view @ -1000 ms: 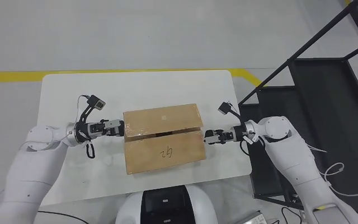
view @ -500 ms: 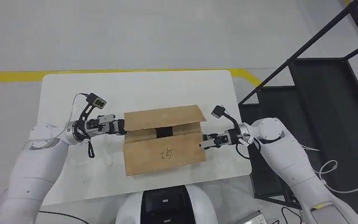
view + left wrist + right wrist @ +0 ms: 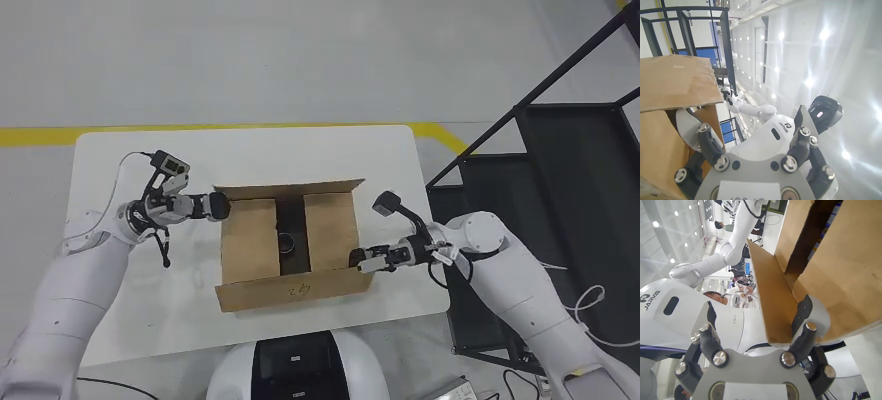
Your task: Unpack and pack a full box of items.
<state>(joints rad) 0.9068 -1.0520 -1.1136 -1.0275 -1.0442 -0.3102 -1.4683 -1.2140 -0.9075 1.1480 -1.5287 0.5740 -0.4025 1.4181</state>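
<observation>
The left arm stretches in from the left over the counter (image 3: 250, 150). Its left pincer (image 3: 214, 205) is spread wide at the far-left corner of the cardboard box (image 3: 250, 245), with one finger (image 3: 687, 121) under a flap. The box sits mid-counter with its outer flaps open and a dark item (image 3: 288, 240) inside. The right arm bends in from the right, and the right pincer (image 3: 366, 262) gapes wide at the near-right corner, astride the near flap (image 3: 772, 298).

Bright, even overhead light on the white table (image 3: 300, 150), deep shade inside the cardboard box (image 3: 248, 240), ceiling lamps (image 3: 824, 35) above the box flaring into streaks, wrist views bowed at edges.
</observation>
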